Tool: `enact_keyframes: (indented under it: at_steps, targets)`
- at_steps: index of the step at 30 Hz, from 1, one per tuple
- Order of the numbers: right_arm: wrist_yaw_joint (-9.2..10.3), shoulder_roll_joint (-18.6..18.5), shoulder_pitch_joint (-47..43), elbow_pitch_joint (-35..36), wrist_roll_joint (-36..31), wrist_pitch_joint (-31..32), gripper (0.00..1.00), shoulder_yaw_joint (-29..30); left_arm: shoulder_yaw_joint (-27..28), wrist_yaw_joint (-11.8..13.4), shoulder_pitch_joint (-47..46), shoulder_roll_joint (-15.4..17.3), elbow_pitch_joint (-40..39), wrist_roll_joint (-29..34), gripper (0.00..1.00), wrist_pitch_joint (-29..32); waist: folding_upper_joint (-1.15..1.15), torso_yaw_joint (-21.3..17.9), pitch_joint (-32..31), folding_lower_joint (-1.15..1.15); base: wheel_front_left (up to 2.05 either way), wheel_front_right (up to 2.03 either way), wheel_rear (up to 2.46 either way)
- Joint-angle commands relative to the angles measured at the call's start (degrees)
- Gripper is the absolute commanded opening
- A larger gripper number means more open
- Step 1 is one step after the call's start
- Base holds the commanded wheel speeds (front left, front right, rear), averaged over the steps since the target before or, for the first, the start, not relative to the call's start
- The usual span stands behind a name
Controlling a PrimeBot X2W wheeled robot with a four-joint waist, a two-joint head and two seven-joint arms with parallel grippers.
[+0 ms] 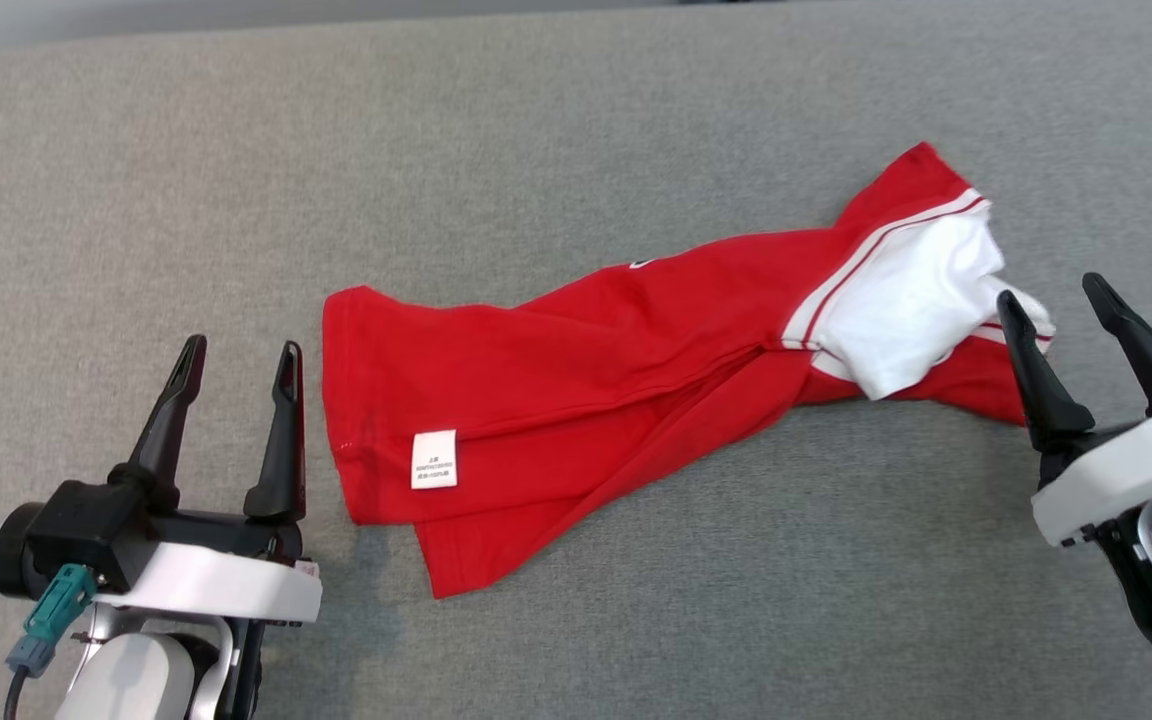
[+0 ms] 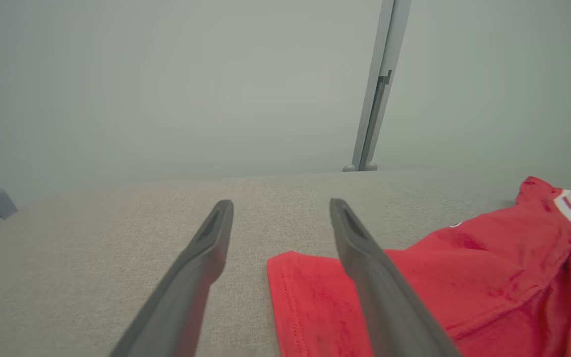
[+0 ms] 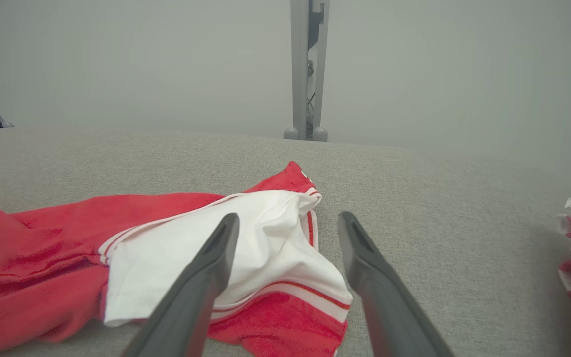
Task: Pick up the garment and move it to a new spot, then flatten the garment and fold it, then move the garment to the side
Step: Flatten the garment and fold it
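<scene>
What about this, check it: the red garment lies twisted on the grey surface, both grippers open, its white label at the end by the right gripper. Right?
Not quite. The label sits at the garment's end by the left gripper, not the right gripper, as the head view shows. The rest holds: twisted on the surface, both grippers open.

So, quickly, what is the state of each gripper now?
Left gripper: open, holding nothing.
Right gripper: open, holding nothing.

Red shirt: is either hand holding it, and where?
Nothing is held. The left hand and right hand stand open at either end of the red shirt.
</scene>
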State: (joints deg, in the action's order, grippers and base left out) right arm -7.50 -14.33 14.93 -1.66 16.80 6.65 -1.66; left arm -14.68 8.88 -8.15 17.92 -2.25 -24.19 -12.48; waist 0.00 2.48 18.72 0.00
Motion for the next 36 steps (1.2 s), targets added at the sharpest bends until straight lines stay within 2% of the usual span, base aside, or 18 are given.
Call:
enact_keyframes:
  at_steps: [1,10,11,12,13,20,29,32,36]
  targets:
    - [0.02,-0.6,0.9,-0.5,0.2,0.1,1.0,-0.1,0.1,-0.2,-1.2,0.0,0.1,0.1,1.0,-0.4,0.0,1.6,2.1,0.0,0.0,0.0,0.0]
    - [0.02,-1.6,4.7,-5.3,2.1,1.0,1.0,-3.1,-0.1,-1.3,-3.4,-0.8,2.1,0.4,1.0,-1.6,0.0,3.2,5.1,0.0,0.0,0.0,0.0]
    - [0.02,-1.7,5.0,-5.2,2.2,0.9,0.4,-3.4,-0.1,-1.2,-3.6,-0.8,2.4,0.4,1.0,-1.6,0.0,3.2,5.2,0.0,0.0,0.0,0.0]
    - [0.02,-1.8,5.3,-4.8,2.3,0.6,0.11,-3.5,-0.1,-1.3,-3.8,-0.9,2.6,0.5,1.0,-1.7,0.0,3.1,5.2,0.0,0.0,0.0,0.0]
    - [0.02,-1.7,5.4,-4.3,2.4,0.5,0.0,-3.6,0.0,-1.3,-4.0,-0.9,2.7,0.5,1.0,-1.8,0.0,3.0,5.2,0.0,0.0,0.0,0.0]
    - [0.02,-1.7,3.9,4.7,1.4,3.0,0.0,-3.0,0.4,-1.3,-4.1,-0.7,3.2,0.7,1.0,-2.2,0.0,1.1,4.9,0.0,0.0,0.0,0.0]
    - [0.02,-0.9,-0.3,21.4,-1.5,11.5,0.0,5.2,0.4,-1.7,-4.4,-0.6,3.1,0.8,1.0,-2.3,0.0,-0.3,4.9,0.0,0.0,0.0,0.0]
    - [0.02,-0.6,1.1,23.1,-0.8,13.1,0.0,5.5,0.2,-1.7,-4.7,-0.7,3.2,0.9,1.0,-2.3,0.0,-0.4,5.3,0.0,0.0,0.0,0.0]
    - [0.02,-0.2,4.6,18.6,0.3,14.2,0.0,1.7,-0.2,-2.1,-5.5,-0.9,3.6,1.0,1.0,-2.4,0.0,0.1,5.9,0.0,0.0,0.0,0.0]
